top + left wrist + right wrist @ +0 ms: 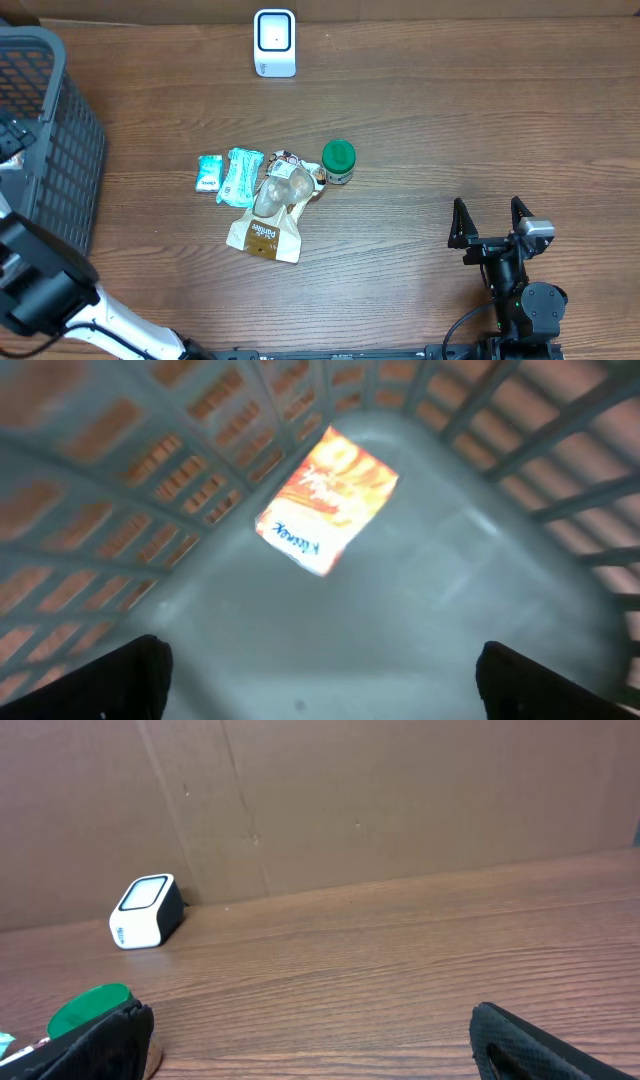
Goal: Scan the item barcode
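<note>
In the left wrist view an orange-and-white packet lies flat on the grey floor of the basket. My left gripper hangs above that floor, open, with nothing between its fingers and the packet lying apart from them. The white scanner stands at the back of the table, also visible from the right wrist as the scanner. My right gripper is held up at the front right, open and empty, facing the scanner.
The dark mesh basket fills the table's left edge. Mid-table lie two teal packets, a clear bag with a brown label and a green-lidded jar. A cardboard wall backs the table.
</note>
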Controlling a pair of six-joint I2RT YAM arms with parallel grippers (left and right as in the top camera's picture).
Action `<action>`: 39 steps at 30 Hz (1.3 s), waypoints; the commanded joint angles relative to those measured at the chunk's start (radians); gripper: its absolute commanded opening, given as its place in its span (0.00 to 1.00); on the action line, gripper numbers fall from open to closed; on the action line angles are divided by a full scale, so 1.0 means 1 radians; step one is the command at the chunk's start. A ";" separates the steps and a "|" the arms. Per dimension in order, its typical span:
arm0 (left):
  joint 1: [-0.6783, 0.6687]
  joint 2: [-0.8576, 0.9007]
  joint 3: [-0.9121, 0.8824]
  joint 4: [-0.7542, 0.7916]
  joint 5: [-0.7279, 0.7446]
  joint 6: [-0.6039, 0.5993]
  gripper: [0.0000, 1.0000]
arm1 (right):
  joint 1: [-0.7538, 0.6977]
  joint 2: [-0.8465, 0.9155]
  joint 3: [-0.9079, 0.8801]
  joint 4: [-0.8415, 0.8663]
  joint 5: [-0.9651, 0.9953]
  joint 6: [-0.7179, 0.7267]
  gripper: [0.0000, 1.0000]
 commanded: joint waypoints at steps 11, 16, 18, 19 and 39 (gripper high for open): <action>0.002 0.195 -0.005 0.204 -0.072 0.141 0.89 | 0.004 -0.011 -0.011 0.005 -0.001 -0.002 1.00; 0.000 0.235 -0.005 0.263 -0.068 0.155 0.86 | 0.004 -0.011 -0.011 0.005 -0.002 -0.002 1.00; 0.000 0.252 -0.005 0.267 -0.068 0.157 0.84 | 0.004 -0.011 -0.011 0.005 -0.002 -0.002 1.00; 0.000 0.262 -0.005 0.268 -0.068 0.158 0.80 | 0.004 -0.011 -0.011 0.005 -0.002 -0.002 1.00; -0.068 0.058 -0.003 0.211 -0.068 0.015 0.04 | 0.004 -0.011 -0.011 0.005 -0.002 -0.002 1.00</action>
